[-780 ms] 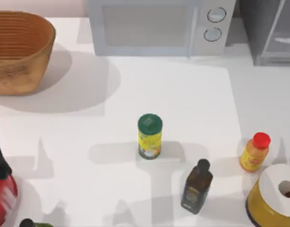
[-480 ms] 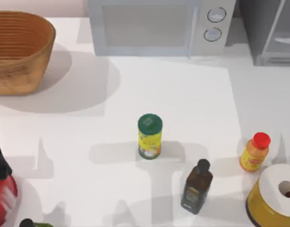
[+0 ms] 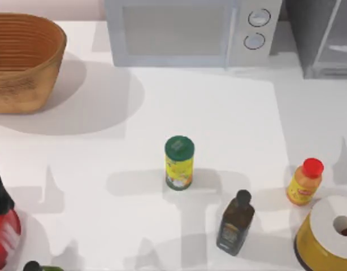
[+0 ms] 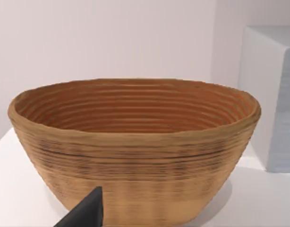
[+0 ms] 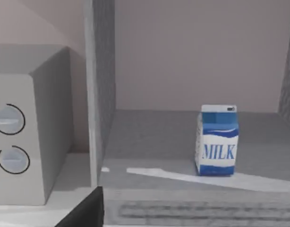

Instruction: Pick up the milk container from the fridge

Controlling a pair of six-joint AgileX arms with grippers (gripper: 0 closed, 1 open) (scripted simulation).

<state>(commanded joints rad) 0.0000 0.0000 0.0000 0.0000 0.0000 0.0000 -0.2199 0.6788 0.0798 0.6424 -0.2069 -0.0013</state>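
Finger state: can't tell for either arm; each wrist view catches just one dark wedge-shaped fingertip, left [image 4: 86, 212], right [image 5: 86, 212]. Milk container [image 5: 216, 140]: small boxy blue-and-white carton, "MILK" printed on front, upright on the grey floor inside the fridge [image 5: 100, 85], nothing touching it. Fridge is a dark speckled cabinet, just beside the smooth white microwave [image 5: 27, 127] with two round knobs. Left wrist camera faces a ribbed woven basket [image 4: 135, 146].

The basket [image 4: 135, 151] looks like woven, ribbed wicker. The milk carton [image 5: 217, 140] looks like smooth printed paper, standing on the matt grey fridge [image 5: 183, 142] floor.
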